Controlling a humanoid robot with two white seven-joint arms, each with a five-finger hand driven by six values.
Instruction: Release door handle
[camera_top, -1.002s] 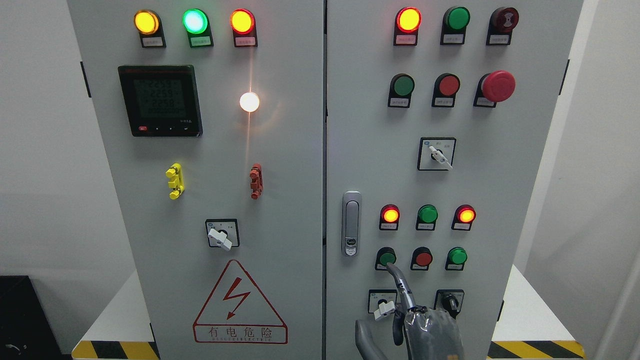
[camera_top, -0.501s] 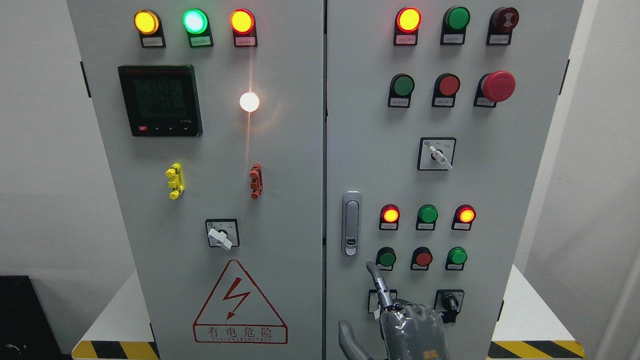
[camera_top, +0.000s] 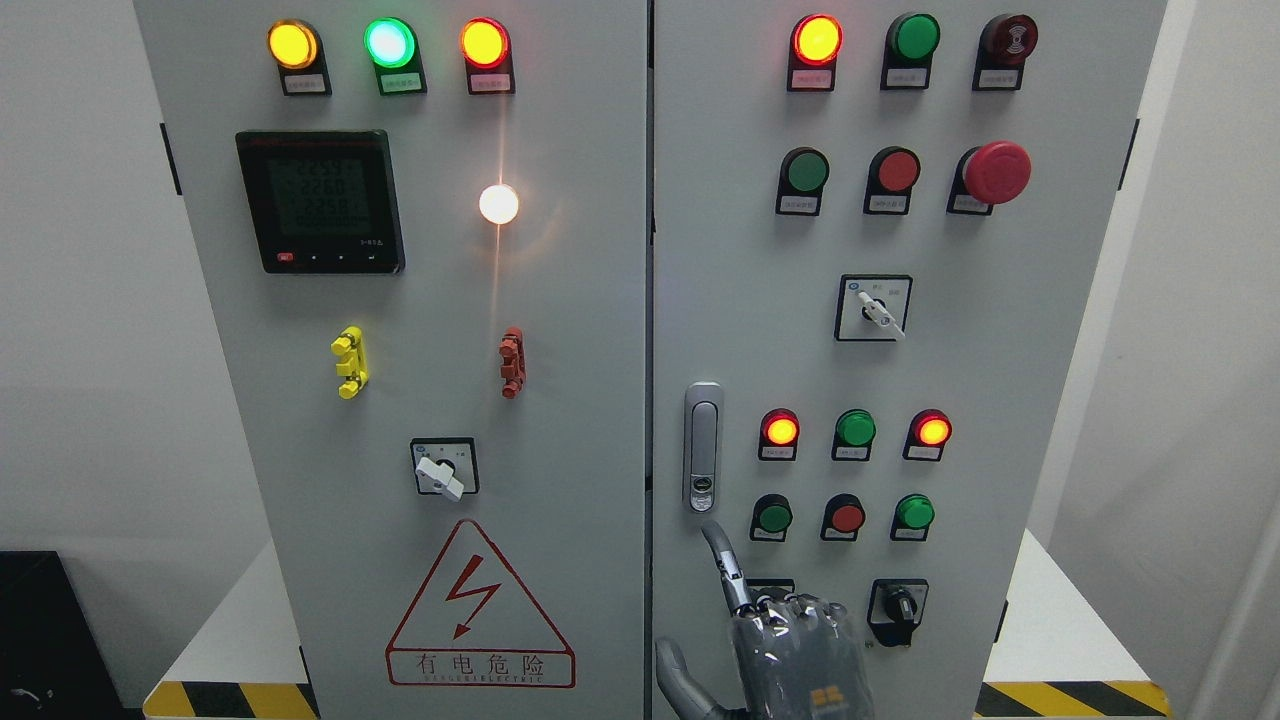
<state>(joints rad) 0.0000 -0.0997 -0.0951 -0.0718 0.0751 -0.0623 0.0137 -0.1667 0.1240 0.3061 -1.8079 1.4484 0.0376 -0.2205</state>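
Your index fingertip (camera_top: 712, 532) points up, just below the door handle (camera_top: 703, 447), other fingers curled, holding nothing. The right hand (camera_top: 775, 640) sits low on the right cabinet door (camera_top: 730, 300). Handle looks still flush in its housing.

I saw a bright, evenly lit, sharp picture. The white lamp (camera_top: 498, 204) flared, throwing a vertical streak down the cabinet door (camera_top: 560, 420); shadows were soft.
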